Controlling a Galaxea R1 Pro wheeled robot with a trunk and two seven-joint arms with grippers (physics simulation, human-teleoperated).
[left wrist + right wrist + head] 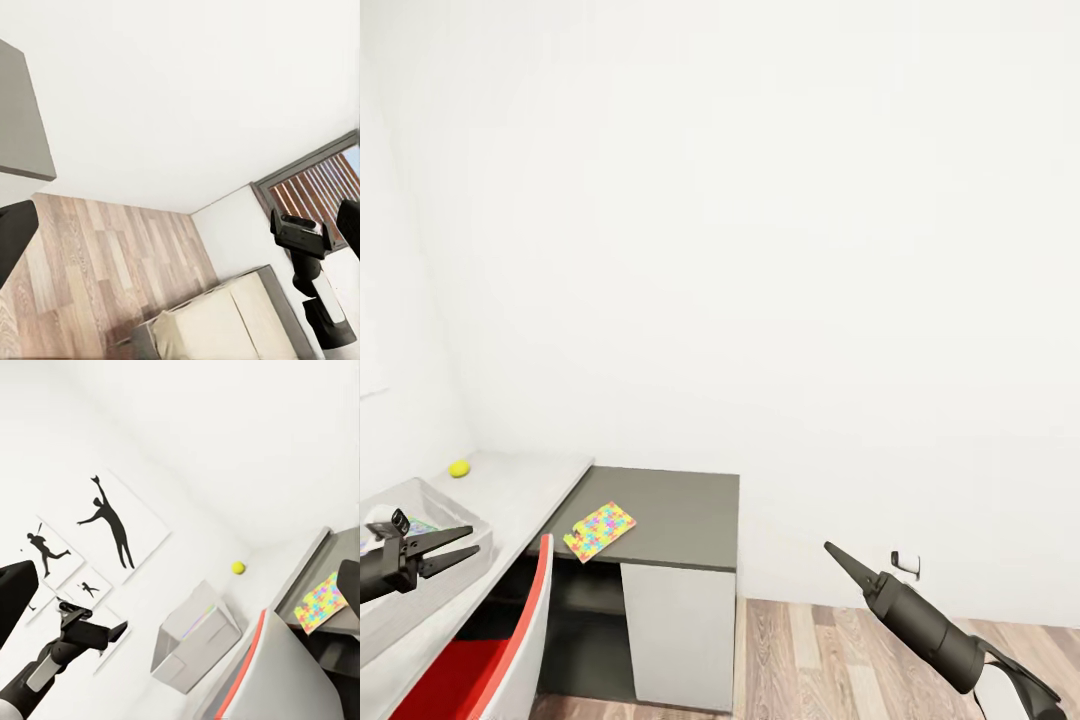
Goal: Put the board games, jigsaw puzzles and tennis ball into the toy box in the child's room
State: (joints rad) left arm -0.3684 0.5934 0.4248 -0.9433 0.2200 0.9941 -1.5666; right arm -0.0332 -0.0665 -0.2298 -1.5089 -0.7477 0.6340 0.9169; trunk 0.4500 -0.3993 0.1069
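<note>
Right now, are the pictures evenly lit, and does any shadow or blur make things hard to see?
Head view: flat, even light, the white wall nearly featureless; a dark shadow lies under the dark grey desk top. The multicoloured jigsaw puzzle square is sharp. Right wrist view: bright and washed out, yet the small yellow-green tennis ball stays clear. Left wrist view: no blur.

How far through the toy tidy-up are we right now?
Early to middle, as far as can be seen. The toy box shows something multicoloured inside, possibly one puzzle. Nothing is in hand: the left gripper is open and empty, the right gripper is too. Left to do: the jigsaw puzzle on the dark desk, the tennis ball on the table, and the board games.
</note>
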